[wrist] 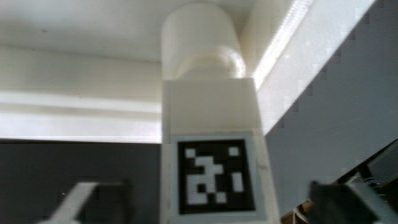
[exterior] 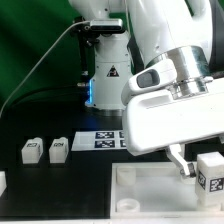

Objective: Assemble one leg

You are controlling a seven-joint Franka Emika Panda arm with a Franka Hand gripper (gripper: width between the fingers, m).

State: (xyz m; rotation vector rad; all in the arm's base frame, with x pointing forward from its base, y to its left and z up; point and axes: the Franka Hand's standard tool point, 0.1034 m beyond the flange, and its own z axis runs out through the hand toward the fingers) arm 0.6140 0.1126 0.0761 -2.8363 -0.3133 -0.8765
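Exterior view: the gripper (exterior: 193, 170) hangs low over the big white board (exterior: 140, 195), with the leg (exterior: 209, 172) upright right at its fingers, marker facing out; the risk, I judge, is the leg meeting a socket tilted or off-centre and jamming, or slipping if the hold is weak; the board's other sockets (exterior: 127, 177), off to one side of the gripper, look unfilled, though they are small here; two spare legs (exterior: 45, 149) lie well away from the gripper, left of the marker board (exterior: 105, 138)

Wrist view: the leg (wrist: 214, 110) runs straight out between the fingers (wrist: 80, 205); dark gaps show either side, so I cannot tell whether the jaws clamp it or merely flank it; the round corner socket shows at the leg's far end, and the leg looks lined up with it
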